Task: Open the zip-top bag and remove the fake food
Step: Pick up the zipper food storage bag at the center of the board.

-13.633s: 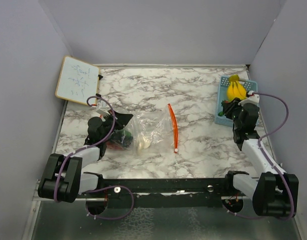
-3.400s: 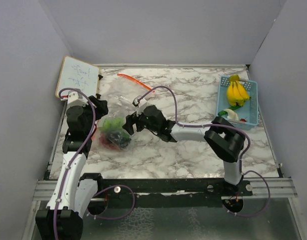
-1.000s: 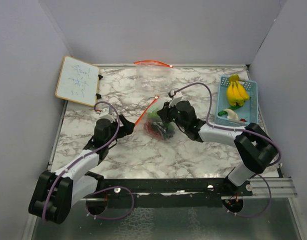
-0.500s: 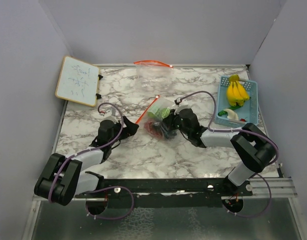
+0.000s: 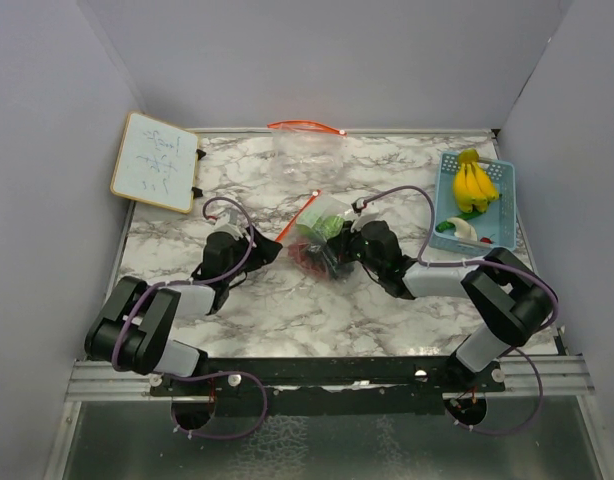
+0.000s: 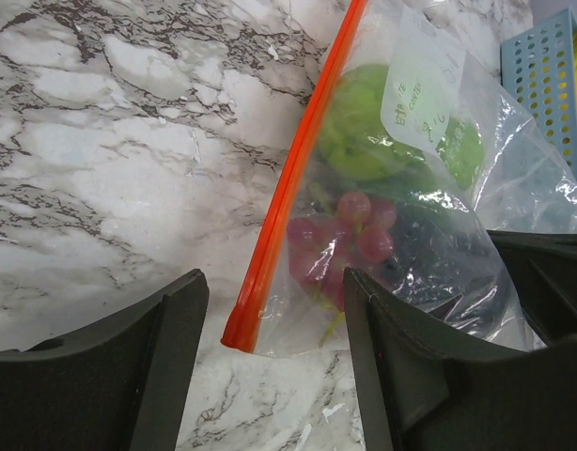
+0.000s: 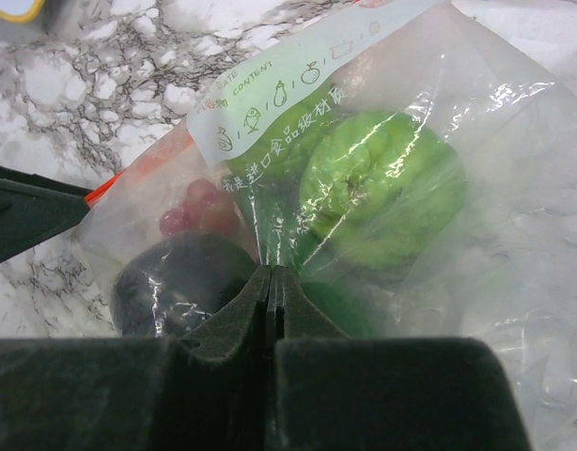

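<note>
The clear zip-top bag (image 5: 322,238) lies mid-table, its orange zip strip (image 6: 290,183) running diagonally. Inside show the fake food: a lime-green fruit (image 7: 382,188), red grapes (image 6: 359,230) and a dark piece (image 7: 176,282). My right gripper (image 7: 272,277) is shut, pinching the bag's film at its right side (image 5: 339,252). My left gripper (image 6: 274,362) is open at the bag's left (image 5: 274,243). The near end of the zip strip lies between its fingers, touching neither. More fake food, a yellow banana bunch (image 5: 474,183), rests in the basket.
A light-blue slotted basket (image 5: 502,235) stands at the right edge, also seen in the left wrist view (image 6: 542,75). A second, empty zip bag (image 5: 307,140) lies at the back wall. A small whiteboard (image 5: 155,160) leans at the back left.
My left gripper slid right up to the zip strip's end and its jaws opened. My right gripper closed on the bag's film and dropped lower.
</note>
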`<control>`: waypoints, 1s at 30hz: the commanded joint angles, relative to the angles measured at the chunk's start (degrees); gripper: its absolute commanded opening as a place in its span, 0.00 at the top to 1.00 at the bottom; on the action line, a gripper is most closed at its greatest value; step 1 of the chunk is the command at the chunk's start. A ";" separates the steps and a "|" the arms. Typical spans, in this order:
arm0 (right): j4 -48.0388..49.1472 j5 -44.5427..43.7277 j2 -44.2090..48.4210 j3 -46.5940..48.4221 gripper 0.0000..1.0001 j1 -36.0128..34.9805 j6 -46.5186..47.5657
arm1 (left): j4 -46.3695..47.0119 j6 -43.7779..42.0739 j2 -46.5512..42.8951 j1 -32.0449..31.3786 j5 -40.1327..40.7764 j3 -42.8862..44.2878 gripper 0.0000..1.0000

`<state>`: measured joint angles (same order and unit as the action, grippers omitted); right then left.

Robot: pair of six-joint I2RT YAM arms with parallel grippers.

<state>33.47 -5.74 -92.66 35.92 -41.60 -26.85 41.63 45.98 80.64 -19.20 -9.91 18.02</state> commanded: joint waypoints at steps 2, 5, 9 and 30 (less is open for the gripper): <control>-1.59 0.01 0.41 -1.51 0.98 0.04 0.29 | 3.55 0.08 3.01 -0.16 -1.80 2.86 0.46; -1.65 0.11 0.23 -1.52 0.98 0.03 0.32 | 5.98 1.02 4.97 -0.22 -2.60 3.32 0.60; -1.99 0.08 0.46 -1.82 0.98 0.03 0.62 | 8.29 1.99 6.82 -0.20 -2.69 3.72 0.77; -15.13 4.63 27.65 0.74 0.94 0.03 12.14 | -17.27 -20.68 -15.28 0.33 -20.71 25.63 1.00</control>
<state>20.82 -0.12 -69.89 35.77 -41.56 -18.09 26.55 30.76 69.58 -19.20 -19.29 39.92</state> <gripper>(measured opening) 0.059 0.020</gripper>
